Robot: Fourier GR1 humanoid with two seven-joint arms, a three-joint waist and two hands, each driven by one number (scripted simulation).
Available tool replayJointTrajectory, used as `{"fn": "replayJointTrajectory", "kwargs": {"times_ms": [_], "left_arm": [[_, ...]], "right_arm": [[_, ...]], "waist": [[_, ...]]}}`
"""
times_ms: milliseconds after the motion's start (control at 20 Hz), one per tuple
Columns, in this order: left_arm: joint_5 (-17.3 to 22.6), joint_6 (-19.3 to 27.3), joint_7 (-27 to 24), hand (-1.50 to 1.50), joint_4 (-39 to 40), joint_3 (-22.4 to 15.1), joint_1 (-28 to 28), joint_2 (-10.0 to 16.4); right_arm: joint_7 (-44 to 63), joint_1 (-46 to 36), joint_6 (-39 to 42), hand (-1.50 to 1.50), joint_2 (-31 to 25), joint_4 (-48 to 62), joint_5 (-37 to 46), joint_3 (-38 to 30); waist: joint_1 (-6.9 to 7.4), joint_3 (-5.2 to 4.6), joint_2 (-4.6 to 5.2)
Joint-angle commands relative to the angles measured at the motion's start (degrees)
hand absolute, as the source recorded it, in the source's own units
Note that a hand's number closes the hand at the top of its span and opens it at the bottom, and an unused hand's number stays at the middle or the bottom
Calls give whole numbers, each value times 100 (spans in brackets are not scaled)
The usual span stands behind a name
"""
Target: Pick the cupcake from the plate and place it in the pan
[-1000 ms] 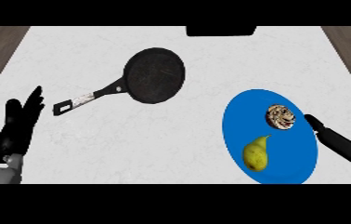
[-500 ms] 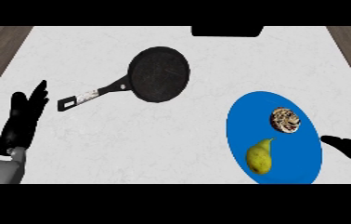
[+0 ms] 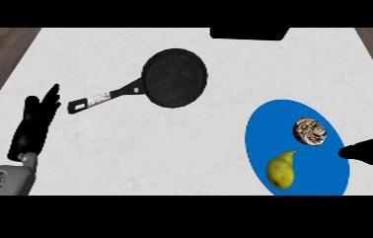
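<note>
Fingers (image 3: pixel 42 106) of the left hand (image 3: pixel 29 136): held straight and released, nothing grasped. The hand is parked near the left edge of the counter (image 3: pixel 182 153), apart from the pan's handle (image 3: pixel 105 96), and is judged to be resting out of the work.
Right hand (image 3: pixel 357 150): only a dark tip is seen at the view's right edge, over the right rim of the blue plate (image 3: pixel 266 128) and near the cupcake. Whether it is released or clenched cannot be told.
Cupcake (image 3: pixel 311 132): seated on the plate's upper right part, untouched and not yet picked.
Pear (image 3: pixel 282 168): laid on the same plate, lower down and apart from the cupcake. It is judged to be no part of the task.
Pan (image 3: pixel 175 77): laid flat on the counter, well to the left of the plate, with nothing in it and the handle pointing lower left. It is judged ready to receive.
Step in hand: an approach to the cupcake by the right hand is judged likely, that hand being the nearer.
Risk: the pear could be nudged if the reach is made low across the plate.
</note>
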Motion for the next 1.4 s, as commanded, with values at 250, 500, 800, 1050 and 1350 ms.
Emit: {"fn": "replayJointTrajectory", "kwargs": {"times_ms": [250,500,800,1050,1350], "left_arm": [[-40,-174,-177,0,70,350,181,121],[-86,-257,237,0,-79,460,50,73],[-303,-190,-147,0,186,447,150,-247],[-463,-257,-10,0,656,575,-457,-273],[-442,-566,-54,0,207,854,60,-235]], "right_arm": [[1154,-1198,871,-150,1040,794,472,1047],[886,-955,928,-150,1379,1018,850,1007],[1065,-1111,1082,-150,1771,1393,1330,1170],[1254,-1593,1626,-150,2133,1715,1299,1031],[667,-1283,1737,-150,2371,1953,1761,605]], "waist": [[-147,20,-43],[-235,23,-58],[-231,22,-54],[-243,20,-44],[-243,23,-56]]}}
